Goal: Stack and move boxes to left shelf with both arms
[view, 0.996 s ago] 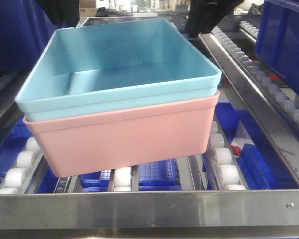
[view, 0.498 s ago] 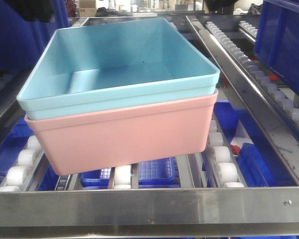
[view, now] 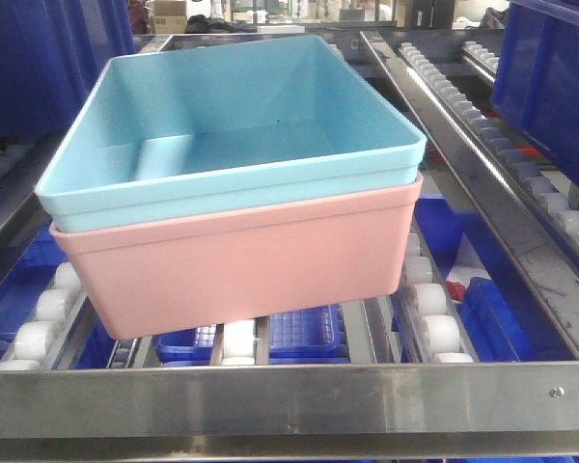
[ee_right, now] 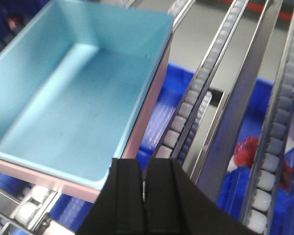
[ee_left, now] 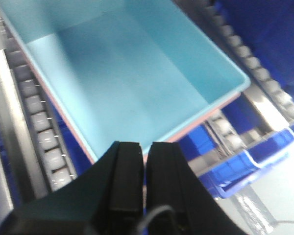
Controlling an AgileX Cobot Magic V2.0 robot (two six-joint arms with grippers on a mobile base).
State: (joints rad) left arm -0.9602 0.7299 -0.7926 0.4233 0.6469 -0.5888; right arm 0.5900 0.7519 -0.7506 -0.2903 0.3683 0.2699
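Two tubs sit nested on the left shelf [view: 289, 400]: the light blue box [view: 222, 125] is set inside the salmon pink box [view: 241, 260], its rolled rim resting on the pink rim all round; the pair stands upright on the rows of white rollers [view: 434, 328], its near wall just behind the steel front rail. On the stack's right side a slanted metal rail [view: 463, 145] runs close beside the rims with a narrow strip of rollers between; past it the shelf lies open up to a dark blue crate [view: 550, 77] at the far right edge. On the left, another dark blue crate [view: 39, 58] stands near the stack's far corner; below the rollers, blue bins [view: 304, 333] show through the gaps.

The front view shows neither arm. In the left wrist view the left gripper [ee_left: 144, 149] hangs above the near rim of the blue box, clear of it, its two black fingers [ee_left: 125, 171] drawn nearly together with only a thin slit between, holding nothing. In the right wrist view the right gripper [ee_right: 144, 169] sits above the stack's corner and apart from it; its fingers [ee_right: 125, 186] likewise stand almost closed and empty; open roller lanes [ee_right: 206, 73] run alongside it.
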